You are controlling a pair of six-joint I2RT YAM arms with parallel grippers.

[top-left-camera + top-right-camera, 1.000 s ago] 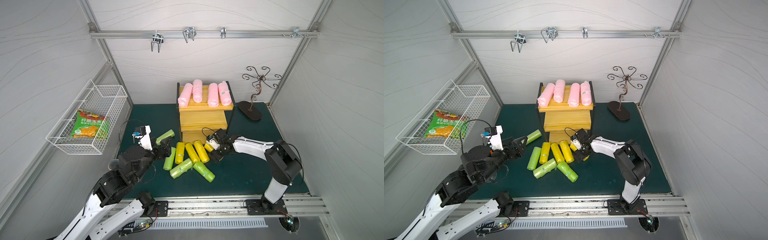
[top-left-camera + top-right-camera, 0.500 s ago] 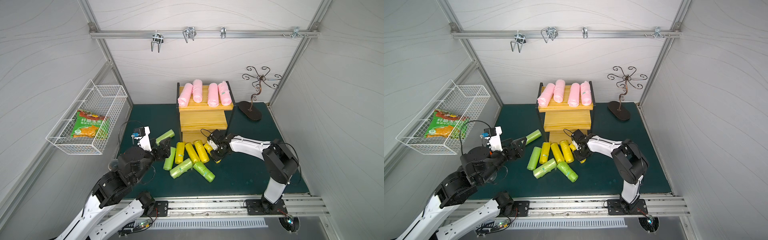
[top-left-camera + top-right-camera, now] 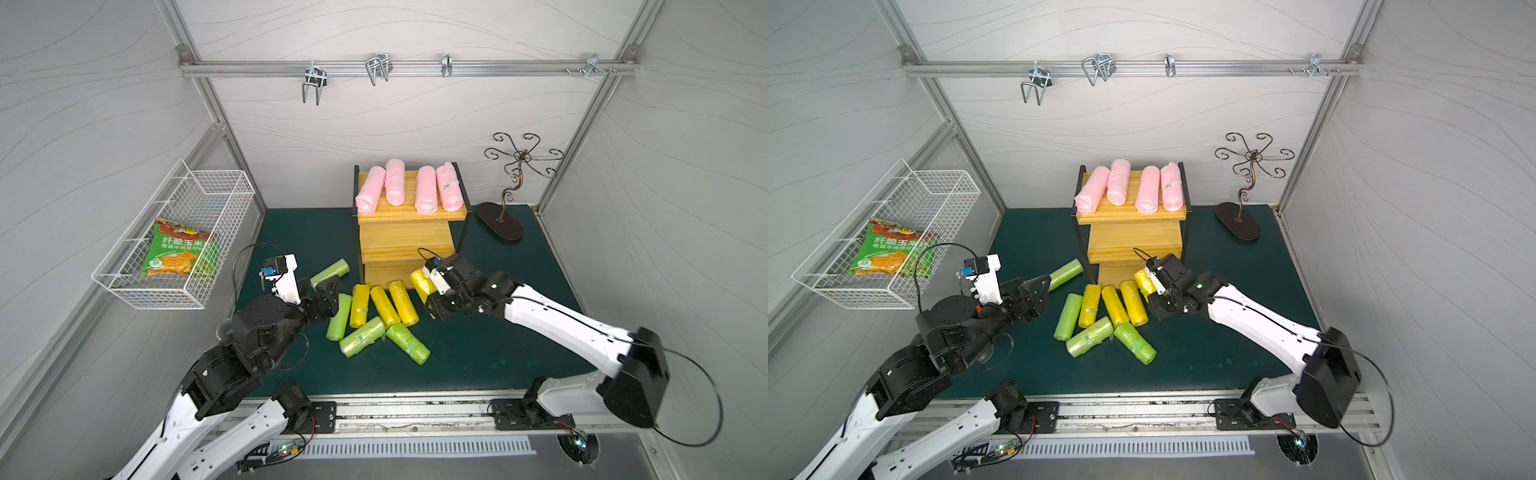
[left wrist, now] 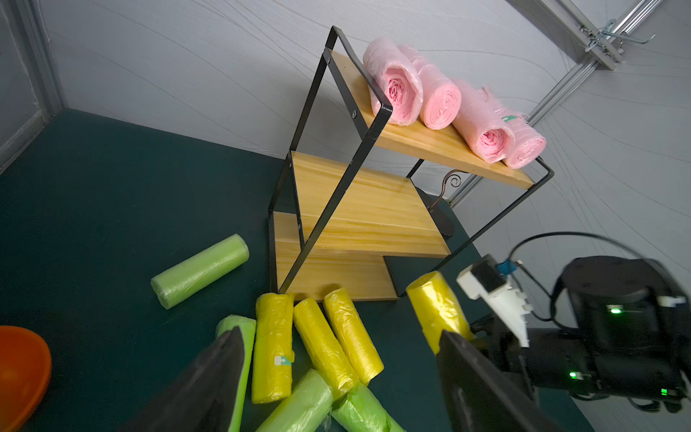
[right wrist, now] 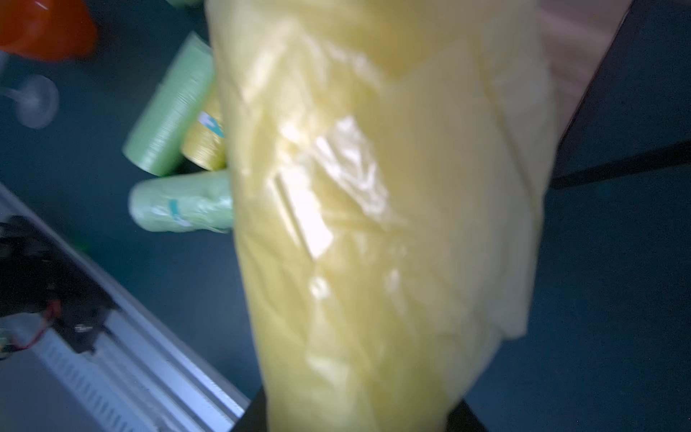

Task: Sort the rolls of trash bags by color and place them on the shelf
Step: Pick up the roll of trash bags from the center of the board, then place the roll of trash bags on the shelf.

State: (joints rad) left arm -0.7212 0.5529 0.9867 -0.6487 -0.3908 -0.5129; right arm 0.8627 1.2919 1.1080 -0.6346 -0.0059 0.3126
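The shelf [image 3: 405, 237] stands at the back of the green mat, with several pink rolls [image 3: 409, 189] lying on its top board. My right gripper [image 3: 430, 289] is shut on a yellow roll [image 3: 422, 280] above the shelf's foot. In the right wrist view this roll [image 5: 374, 205] fills the frame and hides the fingers. Three more yellow rolls [image 3: 384, 305] lie side by side on the mat among several green rolls [image 3: 361, 336]. One green roll [image 3: 330, 272] lies apart, left of the shelf. My left gripper [image 3: 328, 297] is open over the pile's left edge, holding nothing [image 4: 339, 333].
A white wire basket [image 3: 208, 195] on the left wall holds a snack bag [image 3: 178, 253]. A black curled metal stand [image 3: 500, 220] sits right of the shelf. An orange bowl [image 4: 18, 374] lies close by my left arm. A hook rail [image 3: 395, 68] runs overhead.
My right gripper has closed on the yellow roll by the shelf's foot and lifted it off the mat. The left arm has hardly moved.
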